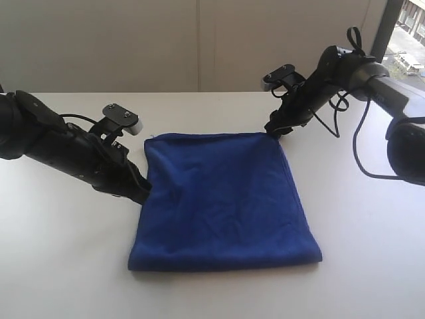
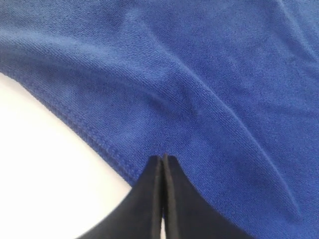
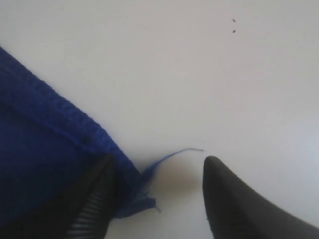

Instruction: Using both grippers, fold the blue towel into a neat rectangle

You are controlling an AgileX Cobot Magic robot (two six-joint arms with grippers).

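The blue towel [image 1: 222,199] lies folded mid-bench [image 1: 66,266], left pincer [image 2: 163,160] shut and empty above its left hem, right pincer [image 3: 159,162] open astride its far-right corner.

No text, label, brand, number or sign can be read in any of the three views. The blue towel [image 1: 222,199] shows only plain fuzzy cloth and a stitched hem. The white table [image 1: 372,266] is unmarked apart from two tiny dark specks [image 3: 233,26] (too small to be lettering).
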